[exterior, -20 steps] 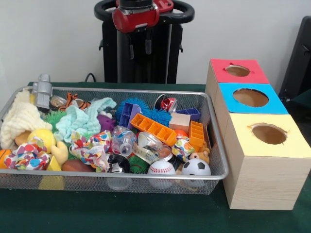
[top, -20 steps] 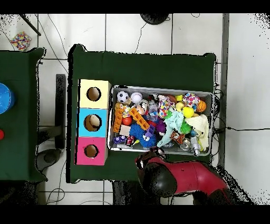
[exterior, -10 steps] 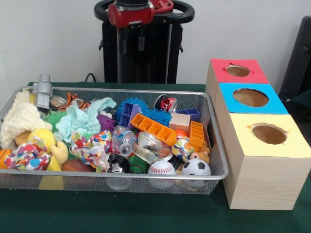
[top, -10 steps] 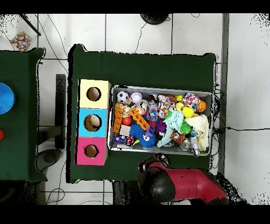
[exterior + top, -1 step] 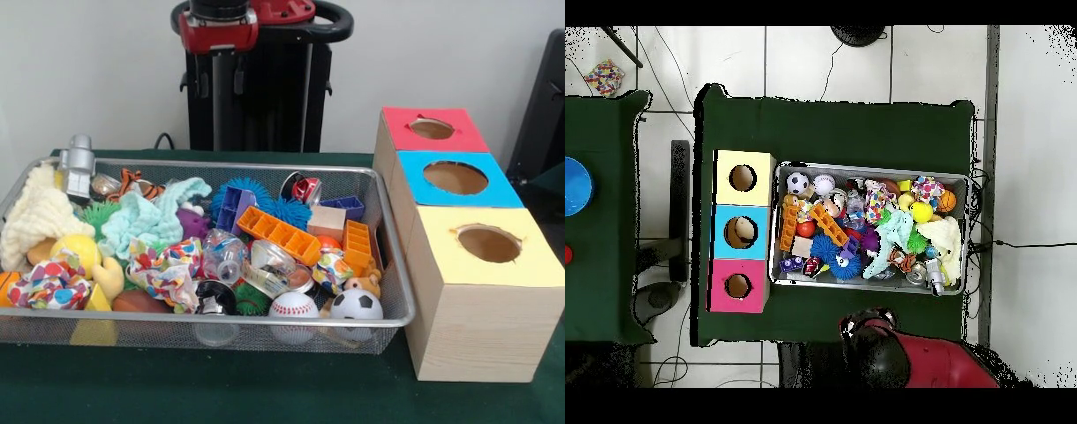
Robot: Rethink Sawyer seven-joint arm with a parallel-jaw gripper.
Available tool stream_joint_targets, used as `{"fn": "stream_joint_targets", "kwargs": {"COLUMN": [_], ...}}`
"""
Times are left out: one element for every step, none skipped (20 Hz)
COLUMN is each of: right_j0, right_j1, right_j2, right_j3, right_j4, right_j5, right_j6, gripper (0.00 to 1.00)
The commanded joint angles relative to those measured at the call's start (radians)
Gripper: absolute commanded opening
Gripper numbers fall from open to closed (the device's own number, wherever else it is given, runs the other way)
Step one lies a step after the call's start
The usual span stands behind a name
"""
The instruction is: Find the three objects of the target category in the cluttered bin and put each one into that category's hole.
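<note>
Wire bin (image 5: 388, 252) crammed with toys; gripper (image 5: 221, 81) high behind bin, fingers apart, empty.

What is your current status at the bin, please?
Gripper high behind bin, nothing held. Bin full, sorting not begun. Three box holes clear.
</note>
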State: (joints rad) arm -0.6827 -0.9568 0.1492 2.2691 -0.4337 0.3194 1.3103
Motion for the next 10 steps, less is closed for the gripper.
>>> {"fn": "stream_joint_targets", "kwargs": {"right_j0": [-0.013,-0.013,-0.013,-0.011,-0.013,-0.016,-0.022,-0.02,-0.022,-0.024], "right_j1": [0.099,0.083,0.068,0.057,0.05,0.05,0.047,0.046,0.038,0.034], "right_j2": [-0.059,-0.054,-0.05,-0.046,-0.045,-0.038,-0.03,-0.022,-0.015,-0.001], "right_j3": [-0.007,-0.012,-0.016,-0.027,-0.026,-0.039,-0.042,-0.059,-0.061,-0.071], "right_j4": [0.03,0.035,0.04,0.053,0.066,0.073,0.077,0.084,0.089,0.099], "right_j5": [-0.112,-0.09,-0.069,-0.043,-0.028,-0.013,-0.005,0.015,0.029,0.048], "right_j6": [0.242,0.232,0.221,0.216,0.212,0.203,0.19,0.18,0.169,0.157], "gripper": [1.0,1.0,1.0,1.0,1.0,1.0,1.0,1.0,1.0,1.0]}}
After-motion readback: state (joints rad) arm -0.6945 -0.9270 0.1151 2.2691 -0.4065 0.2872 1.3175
